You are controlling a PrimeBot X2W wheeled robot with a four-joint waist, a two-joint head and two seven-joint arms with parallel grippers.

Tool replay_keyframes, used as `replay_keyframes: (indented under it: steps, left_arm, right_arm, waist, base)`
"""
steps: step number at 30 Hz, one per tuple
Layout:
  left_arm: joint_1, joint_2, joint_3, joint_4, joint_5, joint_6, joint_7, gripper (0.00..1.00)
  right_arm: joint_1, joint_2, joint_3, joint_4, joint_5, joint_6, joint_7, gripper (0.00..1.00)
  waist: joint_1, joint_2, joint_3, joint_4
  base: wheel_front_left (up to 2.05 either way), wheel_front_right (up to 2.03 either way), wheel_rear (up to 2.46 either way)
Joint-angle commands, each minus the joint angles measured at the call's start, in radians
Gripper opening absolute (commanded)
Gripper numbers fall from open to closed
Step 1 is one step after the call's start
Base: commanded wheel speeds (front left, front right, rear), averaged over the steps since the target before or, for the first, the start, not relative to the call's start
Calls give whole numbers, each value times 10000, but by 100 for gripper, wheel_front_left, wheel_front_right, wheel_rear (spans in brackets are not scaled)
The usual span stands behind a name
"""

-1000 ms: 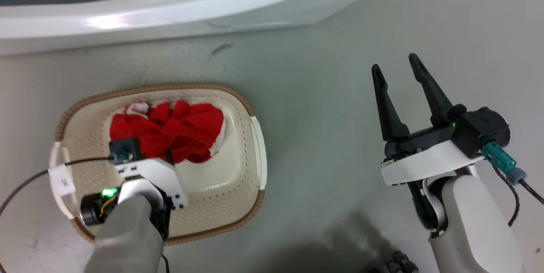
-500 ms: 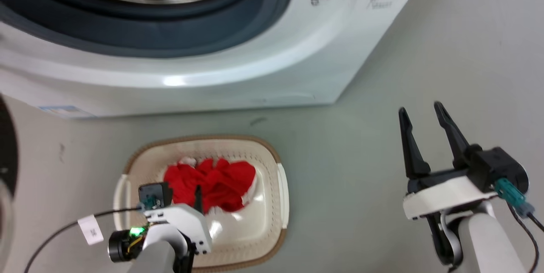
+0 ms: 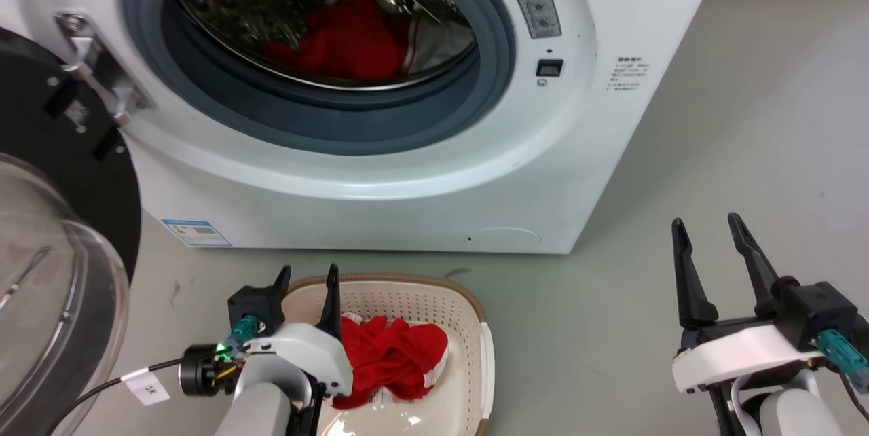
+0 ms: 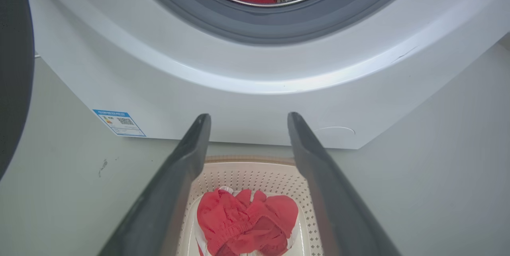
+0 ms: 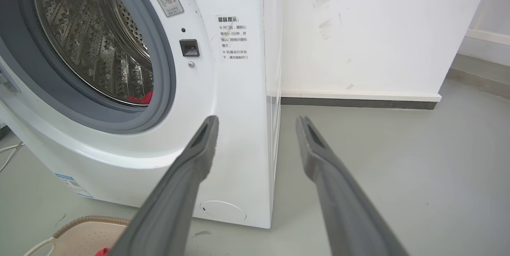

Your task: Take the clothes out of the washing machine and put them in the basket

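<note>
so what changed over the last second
The head camera tilted up, bringing the washing machine and a red garment inside it into view. The left gripper swung up off the clothes in the basket, open. The right gripper stayed open; basket and clothes did not move.

Before washing machine [image 3: 407, 205], basket [image 3: 414, 284] holds clothes [image 3: 394, 354].
</note>
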Motion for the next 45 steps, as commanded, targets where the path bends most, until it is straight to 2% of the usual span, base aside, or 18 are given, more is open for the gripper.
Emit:
replay_keyframes:
  steps: [1,8,15,25,33,45]
  left_arm:
    - [150,-17,-21,-483,38,4,-25,100]
    - [185,-17,-70,-1799,174,148,-25,100]
    - [-474,-16,-80,-1995,246,82,-25,100]
    - [-2786,112,195,-821,420,-115,-26,100]
    - [-5303,543,337,755,448,-263,27,100]
    - [-8892,1296,278,2989,599,-27,966,100]
  right_arm:
    - [198,-5,-53,-149,-39,-7,77,100]
    - [461,-5,-142,-436,70,-7,218,100]
    - [408,-3,-158,-664,78,-7,292,100]
    - [-54,-5,90,-959,226,-7,242,100]
    - [-557,-3,432,-954,464,-7,72,100]
    - [-1512,0,1143,-758,978,-7,-227,100]
  waist:
    - [2,0,-302,187]
    - [2,0,-649,231]
    - [2,0,-464,244]
    - [2,0,541,-71]
    - [2,0,1683,-596]
    - [2,0,3748,-1437]
  base:
    - [0,0,0]
    - [0,0,0]
    - [0,0,0]
    - [0,0,0]
    - [0,0,0]
    - [0,0,0]
